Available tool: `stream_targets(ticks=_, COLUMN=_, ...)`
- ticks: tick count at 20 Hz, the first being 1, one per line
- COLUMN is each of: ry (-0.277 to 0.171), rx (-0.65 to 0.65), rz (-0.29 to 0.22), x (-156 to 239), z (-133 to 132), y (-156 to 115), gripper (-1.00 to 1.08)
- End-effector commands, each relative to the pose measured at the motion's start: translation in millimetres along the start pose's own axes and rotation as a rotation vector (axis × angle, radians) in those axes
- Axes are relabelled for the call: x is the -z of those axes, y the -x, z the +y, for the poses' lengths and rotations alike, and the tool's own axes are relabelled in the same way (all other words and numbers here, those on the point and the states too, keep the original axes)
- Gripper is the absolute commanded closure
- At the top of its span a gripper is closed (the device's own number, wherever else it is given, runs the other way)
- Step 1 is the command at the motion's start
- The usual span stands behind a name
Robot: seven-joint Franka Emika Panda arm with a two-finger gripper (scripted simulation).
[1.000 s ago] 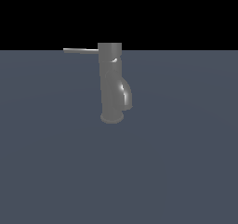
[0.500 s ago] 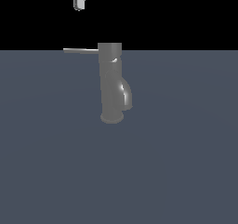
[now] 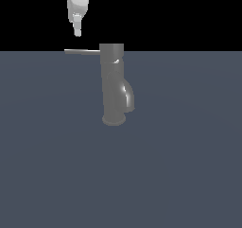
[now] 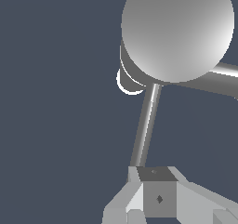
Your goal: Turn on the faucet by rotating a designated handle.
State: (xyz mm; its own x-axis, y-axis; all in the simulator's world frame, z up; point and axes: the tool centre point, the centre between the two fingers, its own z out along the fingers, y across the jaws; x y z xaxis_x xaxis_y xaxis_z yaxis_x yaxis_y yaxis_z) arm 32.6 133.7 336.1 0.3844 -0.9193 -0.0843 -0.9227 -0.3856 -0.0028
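Floor, a flat blue-grey plane, fills the lower part of the exterior view and is unchanged across the last second. The faucet stands upright on it near the centre, flared base down, spout bulging toward the exterior view's right; its position has not changed. In the wrist view the faucet appears from above as a round grey cap.

The gripper is the one element that has changed. One second ago it was absent from the exterior view; half a second ago only its tip showed at the top edge; now it hangs lower, directly above the outer end of the handle and apart from it. Contact has not been made.

The handle projects level from the faucet's top cap toward the exterior view's left, at the same angle as before, so the faucet is judged still off. In the wrist view the handle runs from the cap toward the gripper, its free end beside the finger block.

Finger state: neither view shows the gap between the fingers clearly, so whether they are spread or closed cannot be told. They grasp nothing.

Assessment: the approach phase is nearly complete; rotation has not begun.
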Motion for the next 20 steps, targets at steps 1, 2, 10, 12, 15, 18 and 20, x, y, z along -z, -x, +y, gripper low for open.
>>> stream_targets(ticks=1, ry=0.001, rx=-0.053, rz=0.019, x=-13, z=-12, y=2, gripper=1.08)
stream_targets(ticks=2, ry=0.001, rx=-0.071, rz=0.026, x=-18, z=-17, y=3, gripper=1.08)
stream_targets(ticks=10, ry=-0.003, rx=-0.170, rz=0.071, x=-45, z=-39, y=9, gripper=1.08)
stream_targets(ticks=12, ry=-0.004, rx=-0.183, rz=0.078, x=-48, z=-42, y=10, gripper=1.08)
stream_targets(ticks=15, ry=-0.005, rx=-0.194, rz=0.083, x=-51, z=-45, y=11, gripper=1.08)
stream_targets(ticks=18, ry=-0.005, rx=-0.196, rz=0.084, x=-52, z=-45, y=11, gripper=1.08)
stream_targets(ticks=20, ry=-0.005, rx=-0.196, rz=0.084, x=-52, z=-45, y=11, gripper=1.08)
